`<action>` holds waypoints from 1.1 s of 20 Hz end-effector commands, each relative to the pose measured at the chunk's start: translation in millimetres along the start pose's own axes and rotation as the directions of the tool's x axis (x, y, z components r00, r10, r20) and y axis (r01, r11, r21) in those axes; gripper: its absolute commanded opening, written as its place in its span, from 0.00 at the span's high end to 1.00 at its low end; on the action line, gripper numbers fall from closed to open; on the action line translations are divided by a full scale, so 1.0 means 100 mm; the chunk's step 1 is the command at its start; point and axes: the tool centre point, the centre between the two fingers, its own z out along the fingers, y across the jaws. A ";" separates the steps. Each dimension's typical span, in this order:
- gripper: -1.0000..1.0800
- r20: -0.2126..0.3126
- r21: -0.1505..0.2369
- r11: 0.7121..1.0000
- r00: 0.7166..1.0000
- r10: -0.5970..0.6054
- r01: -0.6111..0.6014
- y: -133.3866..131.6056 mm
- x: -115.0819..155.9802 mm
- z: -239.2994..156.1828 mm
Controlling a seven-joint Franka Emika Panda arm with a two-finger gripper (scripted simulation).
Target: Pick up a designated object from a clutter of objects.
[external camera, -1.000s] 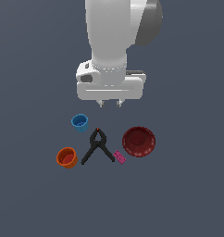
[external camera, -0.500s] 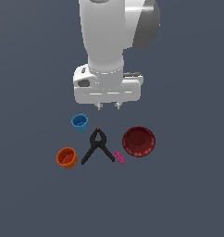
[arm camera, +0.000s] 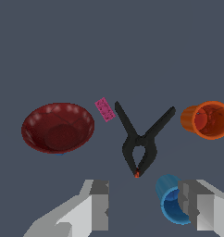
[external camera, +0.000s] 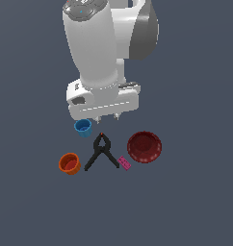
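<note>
The small orange-red cup [external camera: 69, 163] stands at the exterior view's left end of the clutter; it also shows in the wrist view [arm camera: 207, 120]. Around it are a small blue cup [external camera: 83, 127], a black A-shaped clamp [external camera: 102, 152], a tiny pink block [external camera: 124, 163] and a dark red bowl [external camera: 144, 146]. My gripper [external camera: 106, 118] hangs open and empty above the clamp's tip, just beside the blue cup. In the wrist view the gripper [arm camera: 148, 208] has one finger [arm camera: 197, 206] overlapping the blue cup [arm camera: 171, 201]. The orange cup is apart from both fingers.
The items lie on a flat dark grey surface [external camera: 195, 202]. In the wrist view the clamp [arm camera: 140, 139] lies in the middle, with the pink block [arm camera: 104, 109] and the red bowl [arm camera: 58, 127] on the side away from the orange cup.
The arm has moved toward the exterior view's left and lower, closer to the blue cup and clamp. The jaws stay open. No object has moved.
</note>
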 end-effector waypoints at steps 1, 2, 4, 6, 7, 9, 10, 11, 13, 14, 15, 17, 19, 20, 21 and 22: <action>0.38 0.001 0.015 0.999 0.999 -0.042 0.042 0.08 0.06 0.04; 0.38 0.001 0.021 0.998 0.998 -0.059 0.059 0.11 0.08 0.06; 0.38 0.001 0.033 0.995 0.996 -0.093 0.093 0.18 0.13 0.10; 0.38 -0.001 0.045 0.991 0.992 -0.127 0.127 0.24 0.17 0.14; 0.38 -0.003 0.051 0.988 0.990 -0.144 0.144 0.28 0.20 0.16; 0.38 -0.007 0.063 0.982 0.984 -0.177 0.177 0.35 0.24 0.20; 0.38 -0.009 0.068 0.979 0.981 -0.194 0.194 0.38 0.26 0.22; 0.38 -0.012 0.074 0.975 0.978 -0.210 0.211 0.41 0.28 0.24; 0.38 -0.018 0.086 0.966 0.970 -0.243 0.244 0.48 0.32 0.28; 0.38 -0.021 0.091 0.961 0.966 -0.259 0.260 0.52 0.34 0.31; 0.38 -0.025 0.097 0.956 0.961 -0.276 0.277 0.55 0.36 0.33; 0.38 -0.033 0.107 0.945 0.951 -0.308 0.309 0.62 0.39 0.37; 0.38 -0.043 0.117 0.932 0.940 -0.339 0.342 0.70 0.43 0.42; 0.38 -0.048 0.122 0.926 0.934 -0.355 0.358 0.73 0.45 0.45; 0.38 -0.054 0.126 0.919 0.927 -0.370 0.374 0.77 0.46 0.47; 0.38 -0.059 0.131 0.912 0.921 -0.385 0.390 0.80 0.48 0.50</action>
